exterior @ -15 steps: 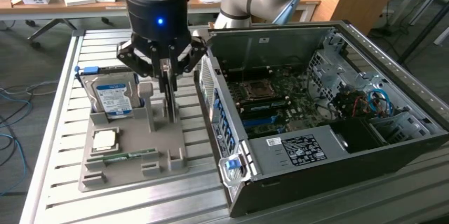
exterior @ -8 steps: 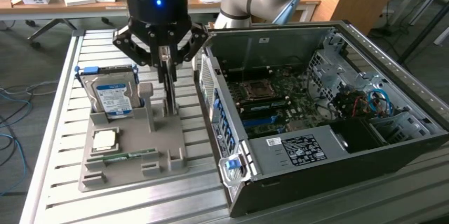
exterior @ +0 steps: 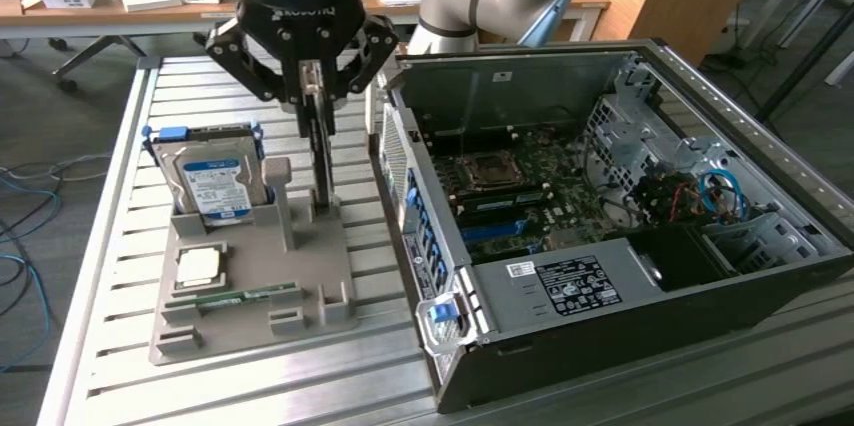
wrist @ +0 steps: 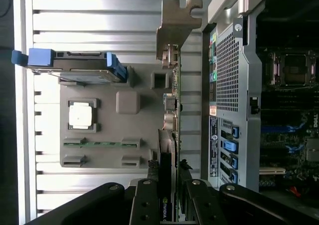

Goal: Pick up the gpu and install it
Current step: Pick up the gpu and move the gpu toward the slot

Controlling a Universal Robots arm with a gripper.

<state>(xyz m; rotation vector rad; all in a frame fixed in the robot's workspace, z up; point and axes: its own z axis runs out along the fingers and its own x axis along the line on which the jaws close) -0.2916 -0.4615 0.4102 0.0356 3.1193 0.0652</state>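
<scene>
While your gripper [exterior: 316, 116], jaws mostly closed, pinches the gpu [exterior: 323, 166] standing on edge in the gray holder [exterior: 314, 266], a thin-edge grip may let it tilt and jam in its slot.

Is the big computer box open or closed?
Open. The computer case lies with its side cover off, so the motherboard and wires inside show from above.
</scene>
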